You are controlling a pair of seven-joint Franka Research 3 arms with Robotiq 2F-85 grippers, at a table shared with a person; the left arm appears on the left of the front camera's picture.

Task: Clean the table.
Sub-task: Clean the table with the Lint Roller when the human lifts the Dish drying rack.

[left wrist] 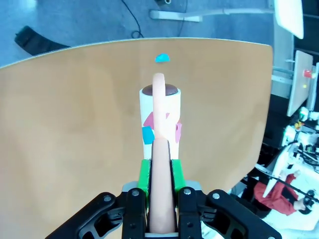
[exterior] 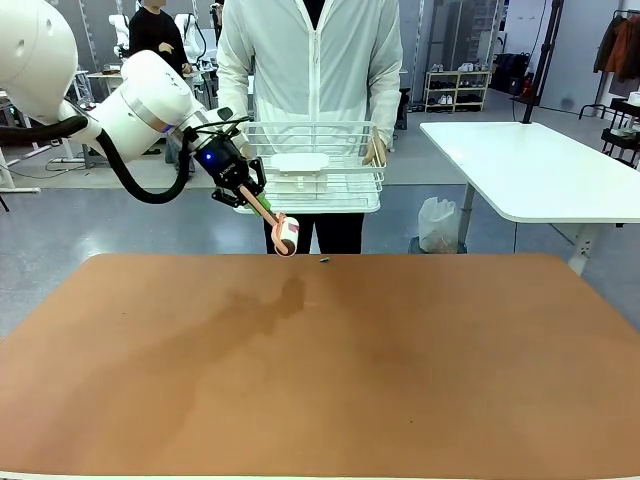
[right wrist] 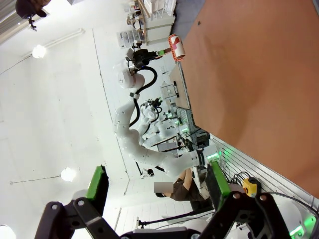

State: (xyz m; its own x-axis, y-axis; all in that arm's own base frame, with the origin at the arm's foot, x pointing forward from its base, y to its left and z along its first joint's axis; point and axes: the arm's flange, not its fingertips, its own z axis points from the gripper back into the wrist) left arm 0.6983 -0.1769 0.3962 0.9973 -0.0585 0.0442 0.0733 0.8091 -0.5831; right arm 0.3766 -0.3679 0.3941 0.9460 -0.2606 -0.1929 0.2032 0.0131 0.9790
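My left gripper is shut on the peach handle of a lint roller, held just above the far edge of the reddish-brown table. The left wrist view has the roller pointing away from the gripper, its white roll carrying pink and blue scraps. A small blue scrap lies on the table beyond the roller's tip; it is the dark speck in the front view. My right gripper is open and holds nothing, off to the side of the table.
A person stands at the far side holding a white wire basket with a white object inside. A white-topped table stands at the back right, with a white bag on the floor beside it.
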